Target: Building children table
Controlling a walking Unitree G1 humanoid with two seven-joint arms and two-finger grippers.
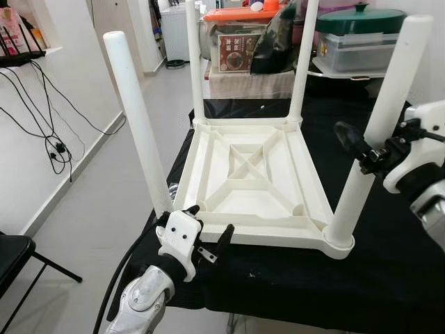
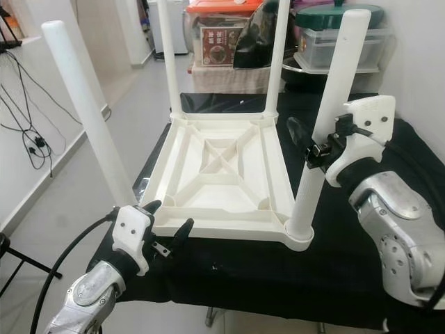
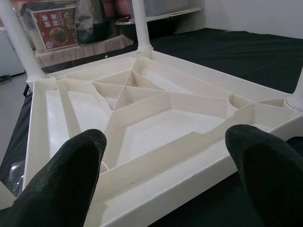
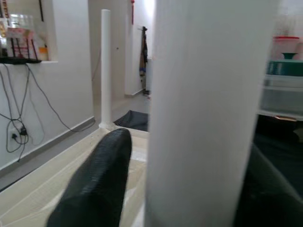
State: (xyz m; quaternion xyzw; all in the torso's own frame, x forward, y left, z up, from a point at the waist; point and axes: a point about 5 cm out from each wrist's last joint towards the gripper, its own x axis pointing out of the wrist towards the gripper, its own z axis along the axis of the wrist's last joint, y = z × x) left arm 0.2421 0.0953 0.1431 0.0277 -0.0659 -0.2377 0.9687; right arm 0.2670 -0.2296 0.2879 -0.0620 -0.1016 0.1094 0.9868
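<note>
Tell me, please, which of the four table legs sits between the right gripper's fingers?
The near right leg: the right gripper straddles it, unlike the other three.

- Grey tiled floor (image 1: 104, 202), white wall (image 1: 21, 167) with hanging black cables (image 1: 49, 139).
- Black cloth (image 1: 389, 278) over worktop; storage boxes (image 1: 358, 49) behind.

Black-clothed table (image 1: 389, 257); upturned white children table (image 1: 254, 182) on it.

An upturned table top (image 1: 254, 177) lies at twelve o'clock on the cloth-covered table (image 1: 389, 257), with four legs (image 1: 379, 132) standing up from its corners. Storage boxes (image 1: 361, 42) sit behind it, toward one o'clock; cables (image 1: 49, 136) hang at ten.
</note>
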